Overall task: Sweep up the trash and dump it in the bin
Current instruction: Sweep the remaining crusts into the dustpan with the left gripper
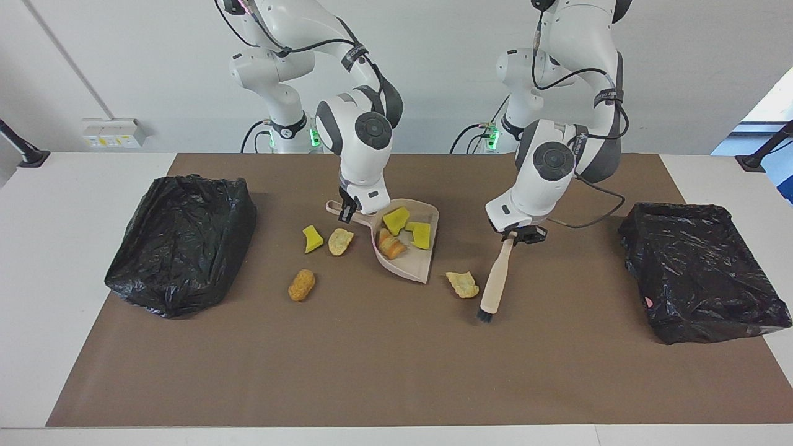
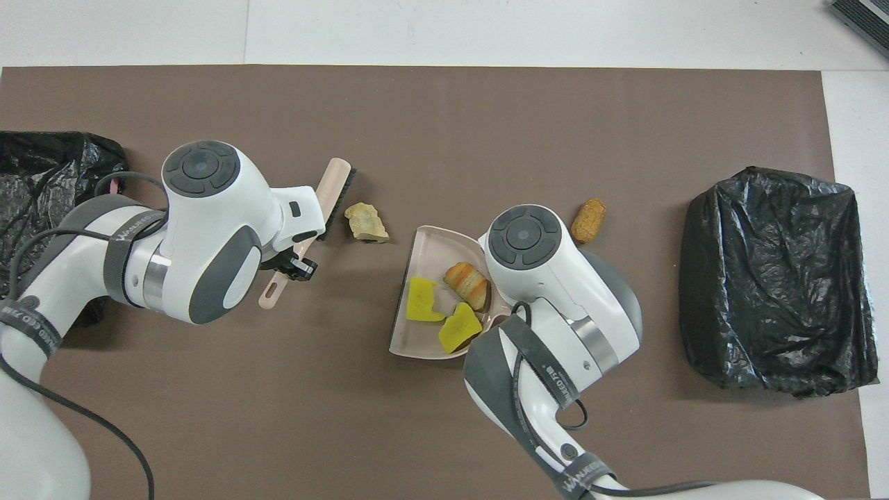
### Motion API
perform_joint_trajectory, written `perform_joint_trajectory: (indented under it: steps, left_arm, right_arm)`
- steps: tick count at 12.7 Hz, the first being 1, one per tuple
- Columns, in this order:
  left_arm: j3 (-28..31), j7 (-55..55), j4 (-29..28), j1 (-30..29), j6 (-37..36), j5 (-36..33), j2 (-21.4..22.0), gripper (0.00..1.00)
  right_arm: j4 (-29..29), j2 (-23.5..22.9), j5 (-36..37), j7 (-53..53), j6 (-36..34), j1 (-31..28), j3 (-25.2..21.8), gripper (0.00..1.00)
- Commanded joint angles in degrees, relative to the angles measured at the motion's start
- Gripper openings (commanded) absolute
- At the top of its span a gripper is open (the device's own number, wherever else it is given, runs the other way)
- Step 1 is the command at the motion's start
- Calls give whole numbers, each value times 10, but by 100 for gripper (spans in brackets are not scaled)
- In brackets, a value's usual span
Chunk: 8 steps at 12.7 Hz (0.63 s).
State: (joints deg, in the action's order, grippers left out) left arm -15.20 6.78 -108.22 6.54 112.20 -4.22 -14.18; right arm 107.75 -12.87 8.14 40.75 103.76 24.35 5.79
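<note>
1. Trash was split: two bright yellow sponge wedges (image 1: 396, 219) and a striped golden-brown bread chunk (image 1: 391, 244) lay in the beige plastic dustpan (image 1: 416, 267). Four pieces sat loose on the brown mat (image 1: 396, 371) covering the counter.
2. Loose pieces: a pale tan crusty flake (image 1: 463, 284) just off the dustpan's open lip toward the left arm's end; a small yellow wedge (image 1: 311, 238) and a tan chip (image 1: 339, 241) beside the pan toward the right arm's end; an orange-brown nugget (image 1: 301, 285) farther from the robots than those two.
3. Left pincer (image 1: 518, 234) was clamped shut on the thin handle of the beige hand brush with black bristles (image 1: 495, 286). Brush was tilted, with the bristle end low over the mat.
4. Right pincer (image 1: 346, 213) was closed on the dustpan handle, mouth facing the flake.
5. Key relation: the flake lay between bristles and pan lip, close beside the brush head. The brush's long axis ran roughly away from the robots, crosswise to the flake-to-pan line. Left arm was the nearer arm. My read is a sideways stroke toward the pan.
6. Two black bag-lined bins: one at the right arm's end (image 1: 179, 241), one at the left arm's end (image 1: 703, 269). Dump not yet started.
</note>
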Motion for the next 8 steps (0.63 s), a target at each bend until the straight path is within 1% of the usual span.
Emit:
perform_joint_trajectory:
  steps: [1,3,4,7,8]
  left_arm:
    - [1,14,0,11,-6,-10,0,0]
    - [-4,17,-39,12,0,-7,19,0]
    - [-5,17,-44,16,-3,-4,22,0]
    - [-6,7,-68,50,-7,24,39,0]
    - [-6,0,-81,65,-7,32,52,0]
  right_arm:
    - [-15,-5,2,-18,-15,2,4,0]
    - [-13,-5,2,-30,-13,3,4,0]
    - [-13,-5,2,-36,-13,3,4,0]
    - [-13,-5,0,-45,-10,3,4,0]
    - [-12,-5,1,-45,-10,3,4,0]
